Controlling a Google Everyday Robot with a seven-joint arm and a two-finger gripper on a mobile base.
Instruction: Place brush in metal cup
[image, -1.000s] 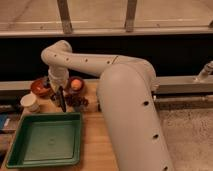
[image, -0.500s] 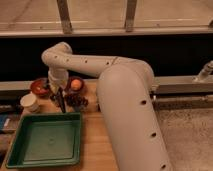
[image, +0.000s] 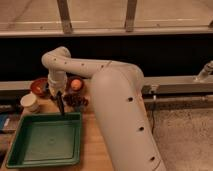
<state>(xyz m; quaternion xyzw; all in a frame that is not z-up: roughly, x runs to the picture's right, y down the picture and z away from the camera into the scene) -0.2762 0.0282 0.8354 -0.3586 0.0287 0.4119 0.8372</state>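
Observation:
My gripper hangs from the white arm's wrist at the back left of the wooden table, just beyond the green tray's far edge. It is shut on the brush, a slim dark tool that points down from the fingers, its lower end near the tray's rim. Close to the right of the brush, a small dark object on the table looks like a bunch of grapes. Its outline is hard to make out.
A green tray fills the front left of the table. A white cup stands left of the gripper. Two reddish-brown bowls sit behind it, the right one holding something orange. The arm's bulky white body covers the table's right side.

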